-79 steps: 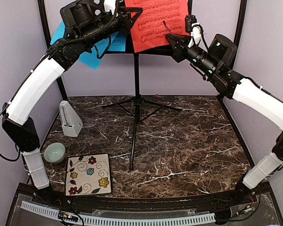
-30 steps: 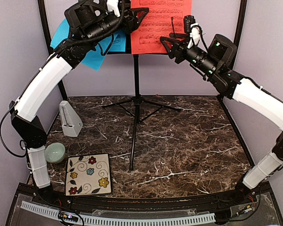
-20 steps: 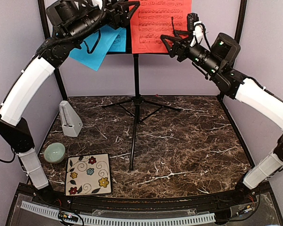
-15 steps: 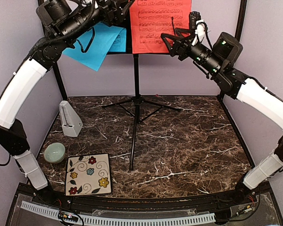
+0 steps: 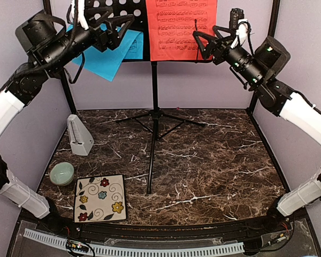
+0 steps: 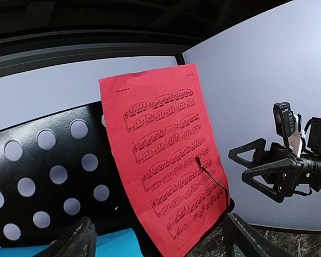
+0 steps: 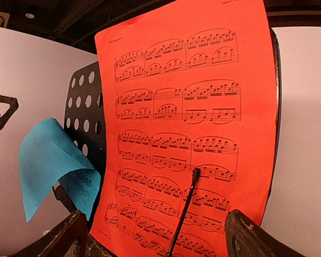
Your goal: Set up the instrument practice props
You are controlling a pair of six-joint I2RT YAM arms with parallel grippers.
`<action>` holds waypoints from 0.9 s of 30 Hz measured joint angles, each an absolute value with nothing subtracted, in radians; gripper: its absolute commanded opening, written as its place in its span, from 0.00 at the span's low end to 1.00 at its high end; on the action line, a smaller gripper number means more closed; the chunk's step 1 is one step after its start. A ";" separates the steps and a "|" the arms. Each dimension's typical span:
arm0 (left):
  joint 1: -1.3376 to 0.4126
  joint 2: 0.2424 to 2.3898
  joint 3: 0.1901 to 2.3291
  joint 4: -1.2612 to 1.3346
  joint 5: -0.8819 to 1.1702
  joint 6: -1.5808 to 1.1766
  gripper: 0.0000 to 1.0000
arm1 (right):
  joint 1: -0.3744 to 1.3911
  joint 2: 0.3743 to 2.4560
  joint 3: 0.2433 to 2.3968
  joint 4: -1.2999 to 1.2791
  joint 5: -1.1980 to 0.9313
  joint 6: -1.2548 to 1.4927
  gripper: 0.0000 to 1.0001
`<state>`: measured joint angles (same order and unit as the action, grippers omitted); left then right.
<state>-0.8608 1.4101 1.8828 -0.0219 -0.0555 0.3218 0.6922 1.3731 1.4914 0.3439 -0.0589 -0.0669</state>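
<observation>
Left gripper [image 5: 119, 33] had pulled back toward upper left, released, off red sheet, right gripper [image 5: 199, 45] backed right, also released, red sheet [image 5: 181, 29] upright on music stand [image 5: 154, 107] at top centre, blue sheet drooping beside it, metronome [image 5: 79, 135] on bench [image 5: 214, 160], left.

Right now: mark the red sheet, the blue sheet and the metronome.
red sheet [image 5: 177, 32], top external view, middle of its printed face.
blue sheet [image 5: 104, 61], top external view, its drooping lower part.
metronome [image 5: 80, 136], top external view, its sloping front face.
</observation>
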 measured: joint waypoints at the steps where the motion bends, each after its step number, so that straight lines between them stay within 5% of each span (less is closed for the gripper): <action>1: -0.865 1.376 1.847 -0.023 -0.074 0.320 0.84 | 0.692 1.369 1.490 0.342 -0.056 -0.067 0.90; 17: -0.874 0.873 1.229 -0.191 -0.457 0.088 0.78 | 0.692 1.325 1.474 0.182 -0.072 -0.031 0.94; 27: -0.715 0.926 1.170 -0.255 -0.430 -0.010 0.71 | 0.692 1.273 1.394 0.146 -0.086 0.022 0.97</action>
<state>-0.7147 0.9257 1.1698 -0.2554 -0.4301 -0.0097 0.6922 1.2732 1.3945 0.1459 -0.0856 0.0219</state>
